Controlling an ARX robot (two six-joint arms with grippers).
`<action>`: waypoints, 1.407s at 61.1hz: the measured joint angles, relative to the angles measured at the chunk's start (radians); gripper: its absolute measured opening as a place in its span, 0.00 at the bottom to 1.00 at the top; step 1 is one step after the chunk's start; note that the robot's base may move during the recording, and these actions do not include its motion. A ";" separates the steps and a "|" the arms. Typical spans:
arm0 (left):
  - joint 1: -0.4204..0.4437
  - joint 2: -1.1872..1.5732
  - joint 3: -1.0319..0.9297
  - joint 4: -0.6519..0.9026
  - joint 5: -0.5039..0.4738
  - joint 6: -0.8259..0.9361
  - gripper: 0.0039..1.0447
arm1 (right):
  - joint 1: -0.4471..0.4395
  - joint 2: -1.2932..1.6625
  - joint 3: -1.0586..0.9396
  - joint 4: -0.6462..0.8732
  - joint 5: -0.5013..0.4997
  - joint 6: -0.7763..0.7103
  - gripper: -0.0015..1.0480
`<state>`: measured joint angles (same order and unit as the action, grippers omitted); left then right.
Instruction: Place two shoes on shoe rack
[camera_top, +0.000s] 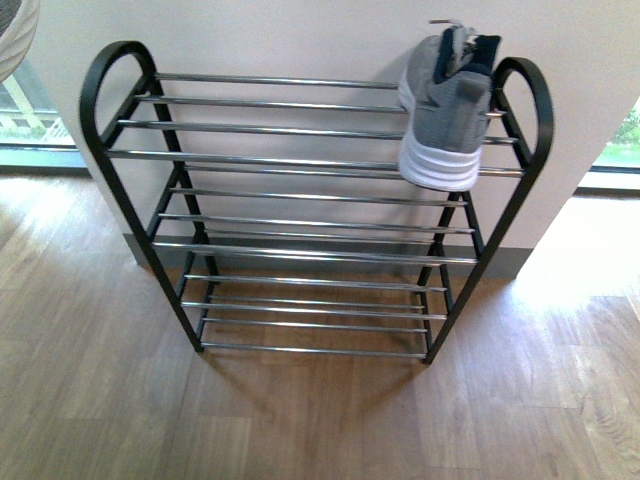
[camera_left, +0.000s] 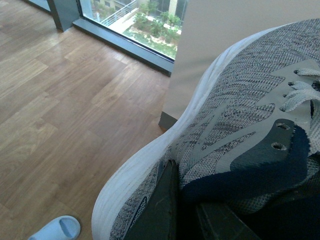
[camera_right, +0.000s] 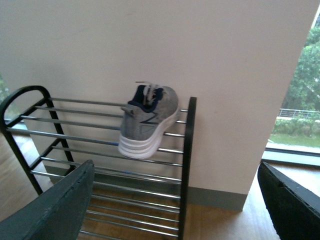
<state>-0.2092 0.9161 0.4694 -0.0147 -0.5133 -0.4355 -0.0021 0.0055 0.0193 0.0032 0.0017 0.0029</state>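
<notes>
A grey knit sneaker (camera_top: 445, 115) with a white sole rests tilted on the top tier of the shoe rack (camera_top: 290, 160), at its right end; the right wrist view shows this sneaker (camera_right: 147, 122) and rack (camera_right: 186, 150) too. A second grey sneaker (camera_left: 240, 100) fills the left wrist view. My left gripper (camera_left: 185, 192) is shut on its dark blue collar and holds it above the wooden floor. My right gripper (camera_right: 175, 170) is open and empty, some way back from the rack's right side. Neither arm shows in the front view.
A light blue slipper (camera_left: 55, 228) lies on the wooden floor (camera_left: 60, 100) below the held sneaker. The rack stands against a white wall pillar (camera_top: 300, 40) with a grey skirting. Floor-level windows (camera_left: 140, 22) flank the pillar.
</notes>
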 joint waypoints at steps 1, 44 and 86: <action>0.000 0.000 0.000 0.000 0.002 0.000 0.01 | 0.000 0.000 0.000 0.000 0.003 0.000 0.91; -0.056 0.692 0.499 0.002 0.350 -0.220 0.01 | 0.002 -0.001 0.000 -0.002 -0.001 0.000 0.91; -0.203 1.318 1.202 -0.239 0.376 -0.540 0.01 | 0.002 -0.001 0.000 -0.002 -0.001 0.000 0.91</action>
<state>-0.4118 2.2345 1.6711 -0.2535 -0.1375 -0.9752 -0.0002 0.0048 0.0193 0.0013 0.0006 0.0029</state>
